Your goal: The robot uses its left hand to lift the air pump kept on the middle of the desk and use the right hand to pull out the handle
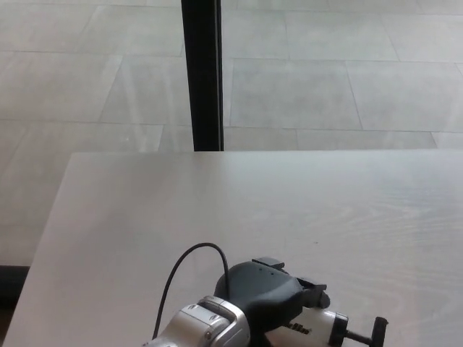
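Observation:
The air pump (319, 324) lies on its side near the front edge of the pale wooden desk (217, 202). It has a white barrel with black lettering, a black end cap and a black T-handle (376, 331) pointing right. My left hand (266, 298) sits on top of the barrel with its black fingers (312, 295) curled over it, hiding most of the barrel's left part. The silver wrist (206, 325) comes in from the bottom edge. The handle is pushed in, with only a short rod showing. My right hand does not show.
A black cable (189, 262) loops up from the left wrist. Behind the desk's far edge a black vertical post (201, 72) stands on a grey tiled floor (325, 87). The desk's left edge runs diagonally at the picture's left.

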`<state>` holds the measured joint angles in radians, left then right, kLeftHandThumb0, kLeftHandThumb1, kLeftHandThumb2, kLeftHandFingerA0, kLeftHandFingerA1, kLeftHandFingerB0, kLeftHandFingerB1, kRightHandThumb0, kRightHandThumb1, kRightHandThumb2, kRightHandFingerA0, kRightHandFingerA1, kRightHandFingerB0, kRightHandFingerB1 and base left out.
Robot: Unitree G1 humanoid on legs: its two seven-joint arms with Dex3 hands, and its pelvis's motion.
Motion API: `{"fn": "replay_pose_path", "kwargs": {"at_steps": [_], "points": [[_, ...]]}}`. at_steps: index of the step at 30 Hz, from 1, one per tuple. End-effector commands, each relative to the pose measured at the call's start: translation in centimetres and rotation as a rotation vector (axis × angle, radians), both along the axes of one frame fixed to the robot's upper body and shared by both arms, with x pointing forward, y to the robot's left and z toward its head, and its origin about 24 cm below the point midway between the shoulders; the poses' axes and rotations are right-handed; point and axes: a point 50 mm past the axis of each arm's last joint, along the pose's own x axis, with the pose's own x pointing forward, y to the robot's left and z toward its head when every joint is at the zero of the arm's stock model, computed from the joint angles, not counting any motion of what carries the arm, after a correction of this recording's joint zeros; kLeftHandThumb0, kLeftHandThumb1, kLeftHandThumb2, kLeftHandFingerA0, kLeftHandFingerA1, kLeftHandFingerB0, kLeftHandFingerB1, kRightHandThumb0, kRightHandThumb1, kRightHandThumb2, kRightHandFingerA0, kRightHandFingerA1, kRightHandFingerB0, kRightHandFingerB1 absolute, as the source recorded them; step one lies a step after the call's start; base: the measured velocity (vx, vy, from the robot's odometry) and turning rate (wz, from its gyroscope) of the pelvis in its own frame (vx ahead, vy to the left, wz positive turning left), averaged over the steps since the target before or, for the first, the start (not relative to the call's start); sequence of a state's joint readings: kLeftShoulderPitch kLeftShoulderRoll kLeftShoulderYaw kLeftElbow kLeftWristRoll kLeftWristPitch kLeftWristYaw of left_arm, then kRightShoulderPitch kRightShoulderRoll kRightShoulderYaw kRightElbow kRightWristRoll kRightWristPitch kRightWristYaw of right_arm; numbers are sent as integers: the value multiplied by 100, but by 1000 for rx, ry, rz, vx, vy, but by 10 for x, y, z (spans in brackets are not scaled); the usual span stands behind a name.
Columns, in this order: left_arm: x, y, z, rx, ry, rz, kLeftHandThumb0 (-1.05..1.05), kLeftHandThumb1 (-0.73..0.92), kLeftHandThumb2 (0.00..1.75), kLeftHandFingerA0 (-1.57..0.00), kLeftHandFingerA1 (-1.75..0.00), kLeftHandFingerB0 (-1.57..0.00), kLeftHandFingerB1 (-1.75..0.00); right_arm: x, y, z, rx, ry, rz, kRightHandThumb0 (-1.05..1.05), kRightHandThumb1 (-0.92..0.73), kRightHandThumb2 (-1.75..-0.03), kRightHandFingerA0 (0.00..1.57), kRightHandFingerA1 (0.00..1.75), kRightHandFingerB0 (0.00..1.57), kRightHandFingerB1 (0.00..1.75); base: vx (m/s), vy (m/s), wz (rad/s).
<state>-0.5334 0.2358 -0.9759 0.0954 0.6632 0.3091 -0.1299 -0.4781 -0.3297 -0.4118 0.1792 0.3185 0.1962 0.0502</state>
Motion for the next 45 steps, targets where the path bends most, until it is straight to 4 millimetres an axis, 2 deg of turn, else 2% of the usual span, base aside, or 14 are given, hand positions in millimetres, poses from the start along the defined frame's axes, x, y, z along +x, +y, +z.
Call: {"fn": "replay_pose_path", "kwargs": {"at_steps": [1, 4, 8, 9, 10, 11, 13, 14, 17, 18, 29, 30, 34, 45], "points": [[9, 18, -12, 193, -365, 67, -41, 47, 93, -59, -77, -42, -62, 4, 3, 17, 11, -33, -68, -65, -70, -61, 78, 77, 72, 52, 0, 0, 0], [7, 19, -16, 185, -401, 21, -49, 68, 60, -66, -88, -52, -55, 3, 3, 18, -6, -36, -66, -62, -71, -61, 76, 79, 70, 53, 0, 0, 0], [2, 19, -26, 148, -375, 16, -46, 69, 60, -74, -108, -58, -59, 2, 5, 17, -21, -39, -61, -62, -70, -61, 79, 83, 73, 55, 0, 0, 0], [1, 19, -28, 130, -372, 11, -44, 50, 95, -78, -100, -53, -68, 2, 6, 17, -23, -37, -69, -59, -70, -61, 78, 83, 73, 55, 0, 0, 0], [0, 20, -30, 131, -376, 10, -42, 67, 59, -76, -115, -61, -64, 2, 7, 17, -20, -33, -71, -58, -69, -61, 77, 83, 73, 55, 0, 0, 0], [1, 21, -30, 135, -384, 9, -40, 49, 94, -80, -100, -55, -70, 2, 6, 17, -29, -30, -81, -58, -68, -60, 78, 82, 74, 54, 0, 0, 0], [2, 26, -32, 169, -399, 24, -35, 67, 60, -74, -116, -58, -61, 3, 5, 16, -34, -18, -93, -56, -68, -60, 78, 82, 74, 54, 0, 0, 0], [2, 28, -33, 195, -407, 33, -36, 47, 93, -80, -100, -52, -68, 3, 5, 14, -35, -16, -95, -54, -69, -60, 77, 83, 73, 55, 0, 0, 0], [2, 32, -36, 247, -401, 49, -37, 46, 91, -77, -97, -51, -67, 2, 4, 13, -43, -5, -101, -55, -68, -60, 80, 85, 75, 54, 0, 0, 0], [2, 33, -37, 255, -396, 58, -32, 63, 58, -77, -100, -59, -57, 2, 4, 12, -45, -2, -103, -55, -67, -60, 77, 84, 74, 53, 0, 0, 0], [-1, 28, -48, 226, -290, 55, -29, 68, 65, -81, -158, -78, -71, 3, 4, 12, -70, 5, -111, -54, -69, -61, 80, 86, 74, 52, 0, 0, 0], [-3, 26, -49, 187, -275, 66, -28, 74, 72, -83, -170, -80, -117, 3, 4, 12, -76, 4, -112, -54, -70, -61, 81, 89, 74, 52, 0, 0, 0], [-4, 23, -49, 149, -241, 110, -28, 73, 81, -86, -175, -82, -135, 2, 4, 12, -70, 1, -102, -54, -70, -61, 83, 90, 75, 52, 0, 0, 0], [46, 49, 6, -116, -427, 352, -21, 73, 91, -78, -175, -67, -132, 4, 8, -6, -135, 171, -76, -49, -72, -60, 77, 90, 61, 48, 0, 0, 0]]}}
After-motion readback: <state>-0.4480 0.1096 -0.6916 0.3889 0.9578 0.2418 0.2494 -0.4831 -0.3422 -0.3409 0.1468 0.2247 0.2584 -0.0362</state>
